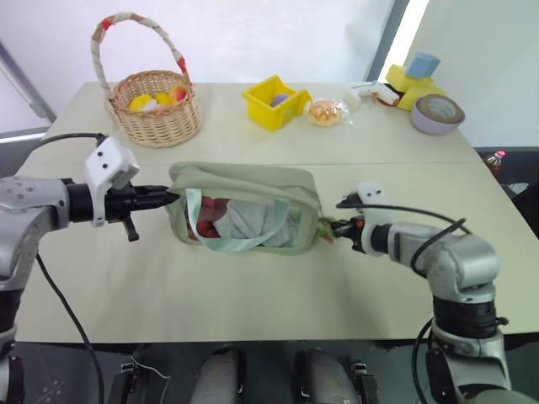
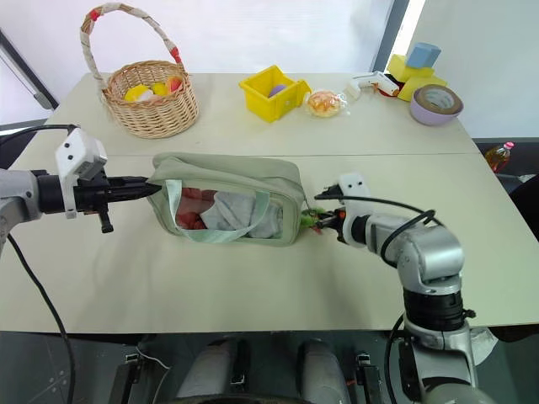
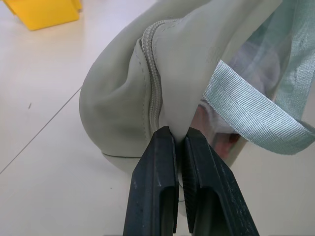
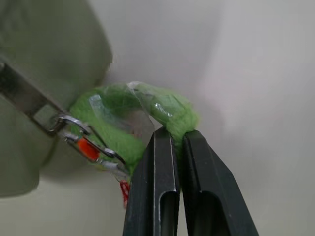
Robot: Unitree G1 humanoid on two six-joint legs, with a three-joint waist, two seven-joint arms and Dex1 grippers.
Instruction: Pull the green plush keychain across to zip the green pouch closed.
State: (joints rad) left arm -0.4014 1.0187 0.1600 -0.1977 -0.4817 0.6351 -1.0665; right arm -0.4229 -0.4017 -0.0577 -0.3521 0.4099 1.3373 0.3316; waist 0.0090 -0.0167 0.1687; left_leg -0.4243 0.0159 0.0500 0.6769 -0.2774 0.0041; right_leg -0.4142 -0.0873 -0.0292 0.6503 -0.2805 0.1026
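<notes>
Green pouch sits mid worktop, long axis running 9 to 3 o'clock, clear panel and mint strap facing me. My left tool is clamped shut on a fold of fabric at the pouch's 9 o'clock end, right beside the zipper track. My right tool is clamped shut on the green plush keychain, which hangs off the pouch's 3 o'clock end on a metal clip and pull tab. From the head views the top looks closed along most of its length, so I judge the zip is at or near the end of travel; can't see the last bit of teeth to confirm. Handling: pouch looks light, soft, floppy, it'll buckle and slide on the smooth worktop unless the far end is pinned, hence the left pinch. Keychain is squashy fuzz, partly wrapped in clear film, so slippery; the ring will compress and could pop out of the pinch. Best hold is across the ring's body, pulling in line with the track, not upward.
</notes>
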